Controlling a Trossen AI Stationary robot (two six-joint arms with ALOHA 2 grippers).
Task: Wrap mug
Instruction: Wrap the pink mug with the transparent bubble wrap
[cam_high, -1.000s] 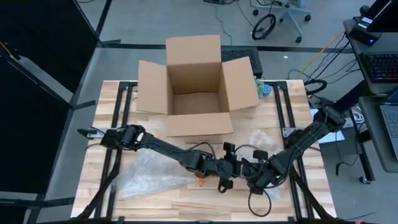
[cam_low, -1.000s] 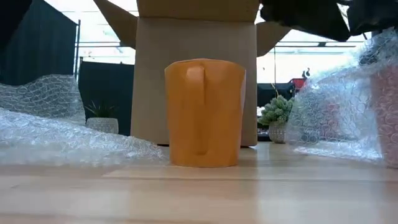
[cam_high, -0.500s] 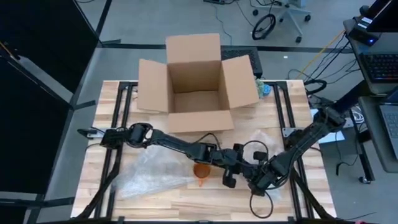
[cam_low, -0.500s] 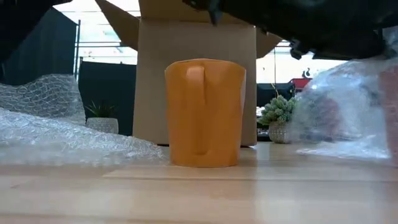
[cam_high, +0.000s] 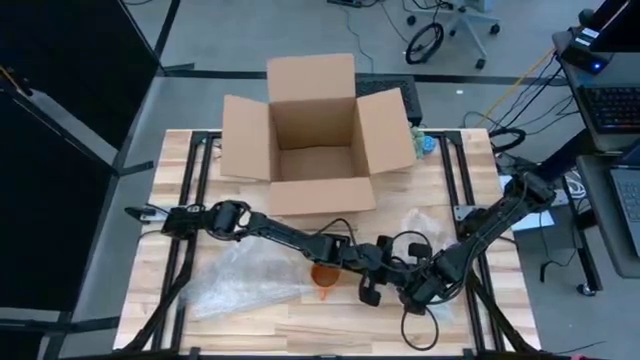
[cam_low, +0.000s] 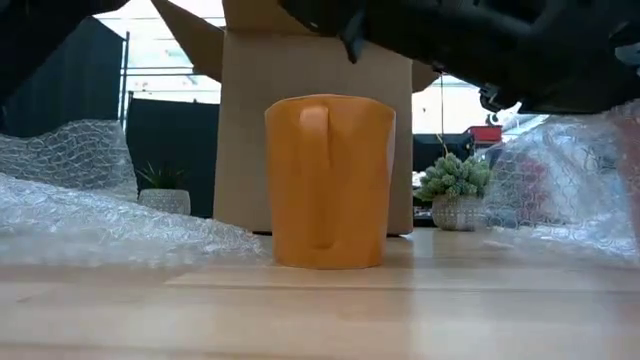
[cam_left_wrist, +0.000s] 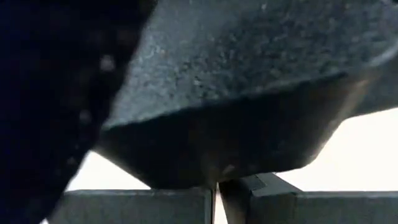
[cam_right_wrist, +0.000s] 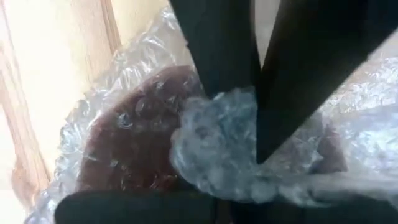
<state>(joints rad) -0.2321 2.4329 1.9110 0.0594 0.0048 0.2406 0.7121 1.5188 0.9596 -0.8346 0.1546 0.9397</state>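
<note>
Two arms reach in over one wooden table (cam_high: 480, 160). Farthest left lies one loose sheet of bubble wrap (cam_high: 232, 277), flat on the boards. The left arm stretches across it toward the table's middle, and its gripper (cam_high: 372, 283) hangs just right of the one orange mug (cam_high: 324, 275); whether those fingers are parted or closed I cannot tell. The mug stands upright and unwrapped near the front edge, its handle facing the low camera. Behind it sits one cardboard box (cam_high: 312, 140) with four flaps spread open. Further right, the right gripper (cam_high: 412, 291) pinches a fold of a second bubble wrap (cam_right_wrist: 217, 149), which is bundled around one dark reddish object (cam_right_wrist: 134, 143).
</note>
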